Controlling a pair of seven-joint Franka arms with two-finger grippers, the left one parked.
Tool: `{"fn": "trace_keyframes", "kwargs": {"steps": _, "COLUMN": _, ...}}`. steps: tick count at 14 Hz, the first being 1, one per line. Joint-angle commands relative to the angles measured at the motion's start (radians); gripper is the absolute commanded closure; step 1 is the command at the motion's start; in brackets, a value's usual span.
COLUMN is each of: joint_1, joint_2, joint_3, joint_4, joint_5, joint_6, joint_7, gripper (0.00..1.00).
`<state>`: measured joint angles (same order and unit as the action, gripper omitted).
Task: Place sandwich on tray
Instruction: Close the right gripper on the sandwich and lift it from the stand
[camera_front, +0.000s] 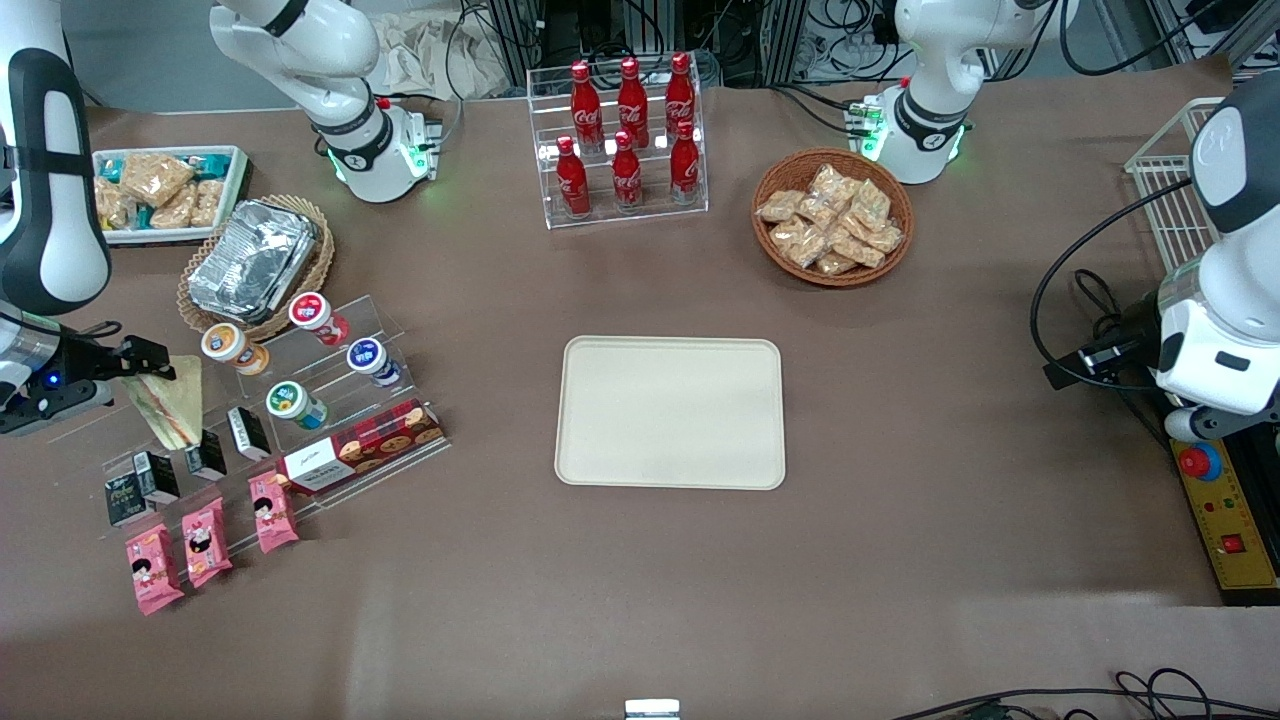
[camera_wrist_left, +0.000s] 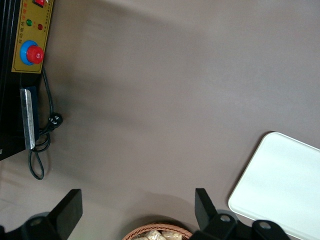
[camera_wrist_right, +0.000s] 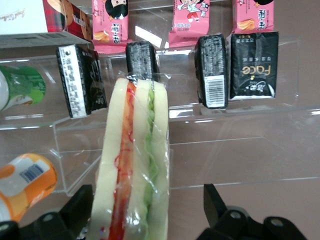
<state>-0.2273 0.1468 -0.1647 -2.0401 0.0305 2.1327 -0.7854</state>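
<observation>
A robotics lab staged as a shop: cola bottles (camera_front: 627, 135) on acrylic racks, cable tangle, emergency-stop box (camera_front: 1226, 520) beside the table (camera_front: 900, 560)

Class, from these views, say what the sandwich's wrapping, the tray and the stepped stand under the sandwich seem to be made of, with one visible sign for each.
Sandwich wrapping: thin clear plastic film, glossy and crinkled, filling stripes showing through.
Tray: cream, matte, smooth with a low moulded rim; probably plastic or pressed fibre.
Stepped stand: clear acrylic, likely; see-through shelves with bright edges.
The end effector is at the stand, with its open fingers still above the sandwich.
</observation>
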Motion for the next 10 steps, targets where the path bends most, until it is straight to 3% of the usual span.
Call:
{"fn": "trace_keyframes", "kwargs": {"steps": 1, "joint_1": -0.009, "joint_2": 0.000, "joint_3": 0.007, "joint_4": -0.006, "joint_5": 0.031, "joint_6": 0.019, "joint_7": -0.020, "gripper": 0.12}}
{"fn": "trace_keyframes", "kwargs": {"steps": 6, "joint_1": -0.009, "joint_2": -0.007, "joint_3": 0.008, "joint_4": -0.005, "joint_5": 0.060, "joint_6": 0.003, "joint_7": -0.020, "gripper": 0.60}}
{"fn": "trace_keyframes", "kwargs": {"steps": 7, "joint_1": -0.007, "joint_2": -0.007, "joint_3": 0.008, "joint_4": -0.002, "joint_5": 0.060, "joint_6": -0.005, "joint_7": -0.020, "gripper": 0.64}}
{"fn": "trace_keyframes", "kwargs": {"steps": 10, "joint_1": 0.005, "joint_2": -0.006, "joint_3": 0.016, "joint_4": 0.079, "joint_5": 0.060, "joint_6": -0.068, "joint_7": -0.017, "gripper": 0.64}}
